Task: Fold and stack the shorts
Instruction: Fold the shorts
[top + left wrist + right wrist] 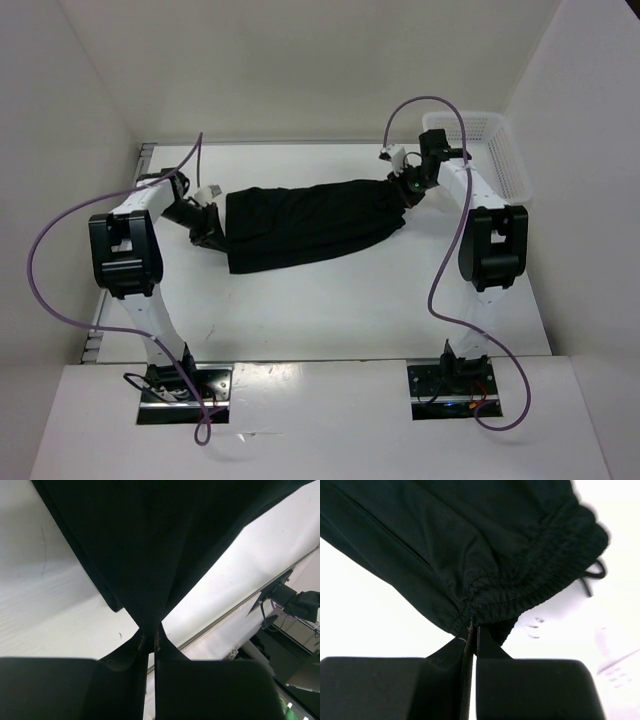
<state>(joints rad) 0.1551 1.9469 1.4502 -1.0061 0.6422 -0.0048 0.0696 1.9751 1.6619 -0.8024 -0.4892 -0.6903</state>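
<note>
- From the top external camera: looking down on the black shorts (310,222), pulled out long across the far middle of the white table (350,310). Appearing plain and dark, wide and squared at the left end, tapering toward the right end.
- Pinching the left end with the left gripper (205,228) and the right end with the right gripper (405,190), each claw pressed together on cloth.
- Leaving broad bare tabletop in front of the shorts toward the arm bases, and a narrower strip behind toward the back wall.
- Crowding the far right corner with a white mesh basket (500,150), near the right arm's wrist.
- From the left wrist camera: clamping a bunched fold of the shorts (150,540) in the left gripper (149,642), with cloth fanning upward in taut creases and filling the upper middle of the frame.
- Showing white tabletop on either side of the cloth, with a table edge running diagonally at the right.
- From the right wrist camera: nipping the gathered elastic waistband (530,592) of the shorts (445,535) in the right gripper (472,632), jaws tight on the hem.
- Trailing a thin drawstring (592,572) onto the table at the right, with bare white surface showing below the cloth on both sides.
</note>
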